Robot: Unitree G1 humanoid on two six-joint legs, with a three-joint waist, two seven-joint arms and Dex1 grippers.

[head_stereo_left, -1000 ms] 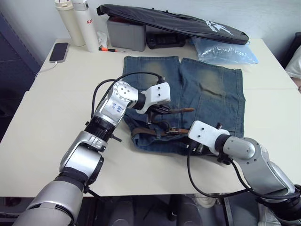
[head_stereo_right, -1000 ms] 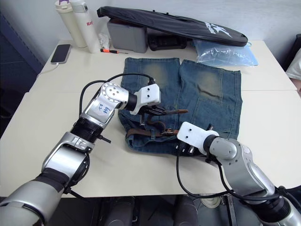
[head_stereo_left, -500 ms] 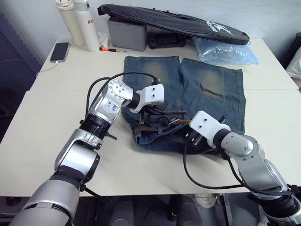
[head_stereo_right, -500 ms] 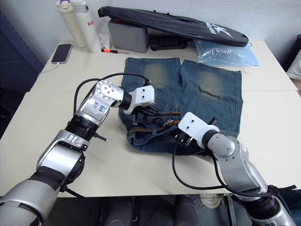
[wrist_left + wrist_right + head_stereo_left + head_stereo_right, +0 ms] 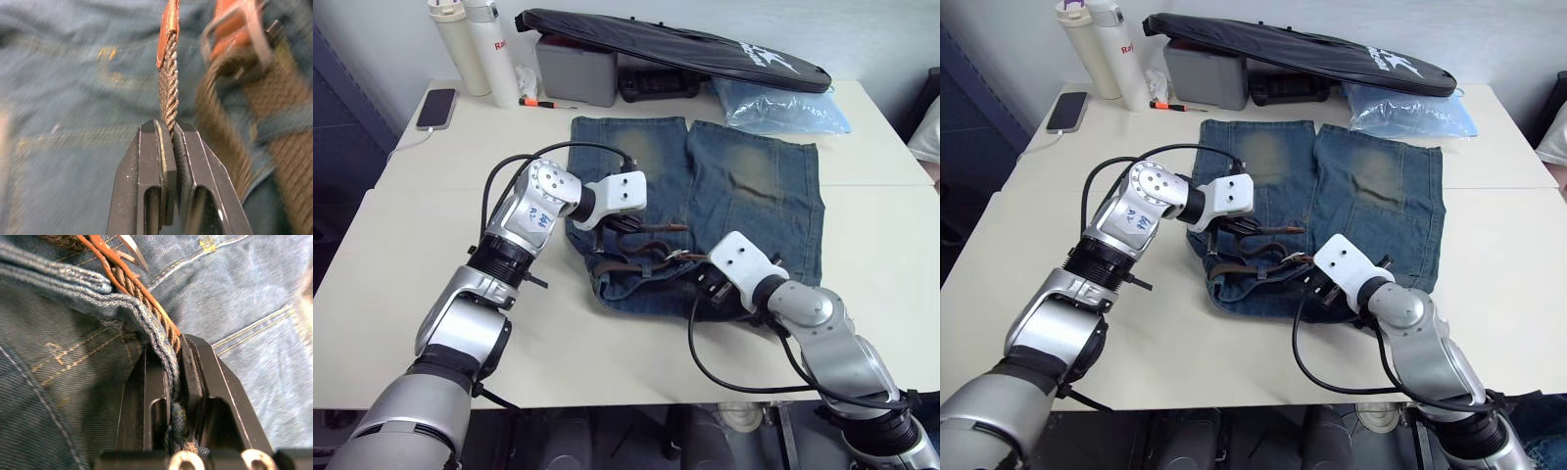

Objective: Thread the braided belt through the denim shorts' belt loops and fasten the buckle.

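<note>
The denim shorts [image 5: 749, 196] lie flat on the table, waistband towards me. Along that bunched waistband runs the braided belt [image 5: 641, 262], brown and partly tucked under denim. My left gripper [image 5: 628, 227] sits over the left part of the waistband. In the left wrist view it [image 5: 169, 128] is shut on the belt's braided end [image 5: 167, 83], just behind its leather tip. The silver buckle [image 5: 235, 30] lies close beside it. My right gripper [image 5: 705, 281] is at the waistband's middle. In its wrist view it [image 5: 172, 345] is shut on a fold of denim waistband [image 5: 146, 318] with the belt [image 5: 128, 281] pinched alongside.
A long black bag [image 5: 675, 44] lies over a grey box [image 5: 576, 70] at the back. Two white bottles [image 5: 475, 44] and a phone [image 5: 435, 108] are at back left, with an orange marker [image 5: 540, 102] nearby. A plastic bag [image 5: 783, 108] lies at back right.
My left gripper has drawn the belt end slightly to the left. My right gripper has moved only slightly at the waistband.
</note>
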